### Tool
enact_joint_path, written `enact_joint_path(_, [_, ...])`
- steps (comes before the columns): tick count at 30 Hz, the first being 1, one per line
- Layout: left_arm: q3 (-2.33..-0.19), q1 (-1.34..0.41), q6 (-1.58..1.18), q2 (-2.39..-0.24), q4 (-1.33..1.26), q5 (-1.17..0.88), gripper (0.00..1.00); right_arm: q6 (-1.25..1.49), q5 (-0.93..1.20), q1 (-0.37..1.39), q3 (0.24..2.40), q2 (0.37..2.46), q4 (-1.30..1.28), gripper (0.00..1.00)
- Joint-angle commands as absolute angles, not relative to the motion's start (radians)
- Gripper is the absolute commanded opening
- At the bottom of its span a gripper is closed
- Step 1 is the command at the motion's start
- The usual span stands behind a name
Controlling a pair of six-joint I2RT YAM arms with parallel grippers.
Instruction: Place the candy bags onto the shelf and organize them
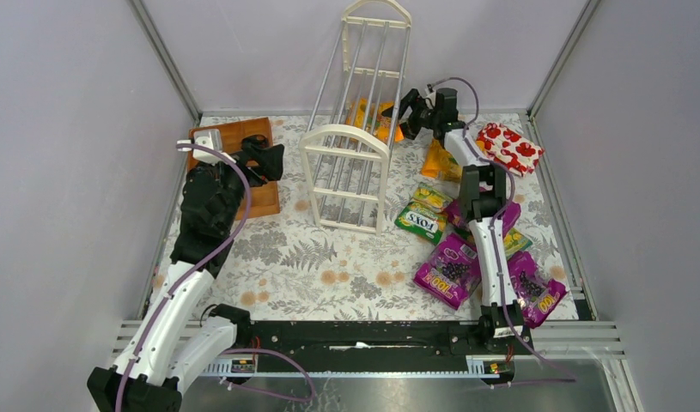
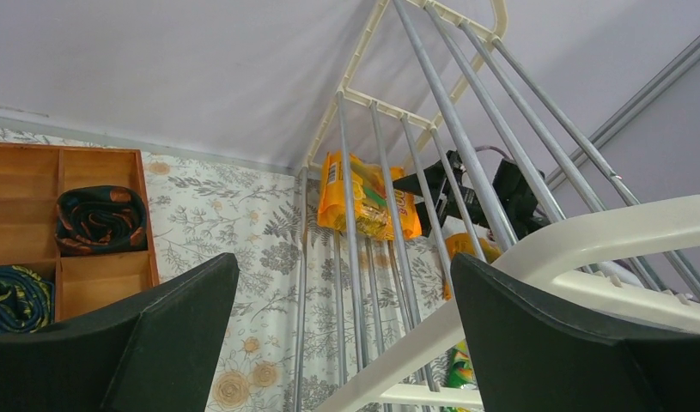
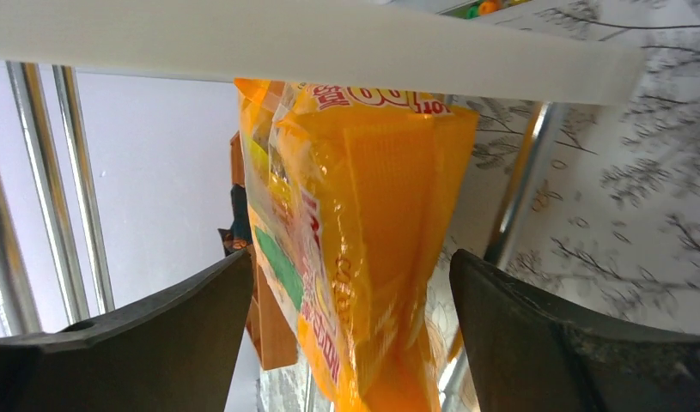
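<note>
The flower-printed table (image 1: 312,257) is spreading out under everything, and the shelf (image 1: 344,129) is standing on its far half, cream arched ends upright and silver rods running between them. The brown wooden tray (image 1: 234,137) is sitting at the far left, holding dark rolled cloths (image 2: 101,219) in its compartments. Most of the candy bags are lying loose on the right side of the table, around my right arm: a purple bag (image 1: 449,270) nearest the middle, another purple bag (image 1: 535,296) near the front right edge, a green FOX'S bag (image 1: 421,223) just beside the shelf's near end, and an orange bag on the table (image 1: 436,161) farther back. The red packet (image 1: 509,148) is lying at the far right, apart from them. One orange bag in the shelf (image 1: 368,116) is standing on end among the rods at the far end; I cannot tell which tier is bearing it. I am holding my right gripper (image 1: 402,107) against that end of the shelf, fingers spread wide with this bag hanging between them, and I cannot tell whether either finger is touching it. I am holding my left gripper (image 1: 264,159) over the tray's right edge, facing the shelf, its fingers spread wide and gripping nothing.
</note>
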State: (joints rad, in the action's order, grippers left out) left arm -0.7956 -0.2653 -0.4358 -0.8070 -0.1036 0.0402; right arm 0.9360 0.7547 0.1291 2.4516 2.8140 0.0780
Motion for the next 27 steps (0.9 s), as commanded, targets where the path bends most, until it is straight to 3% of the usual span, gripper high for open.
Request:
enact_joint_path(1, [-0.824, -0.259, -0.444, -0.802, -0.155, 0.019, 0.99, 0.787, 0.717, 0.1, 2.408, 2.658, -0.081, 0.92])
enact_joint_path(11, [-0.82, -0.26, -0.466, -0.812, -0.173, -0.046, 0.99, 0.794, 0.723, 0.104, 2.124, 2.492, 0.06, 0.9])
enact_joint_path(19, [-0.871, -0.259, -0.487, -0.921, -0.148, -0.179, 0.99, 0.853, 0.704, 0.129, 1.675, 2.315, 0.344, 0.88])
enact_joint_path(27, [-0.872, -0.261, -0.496, -0.897, -0.131, -0.154, 0.99, 0.868, 0.701, 0.168, 1.495, 2.279, 0.416, 0.7])
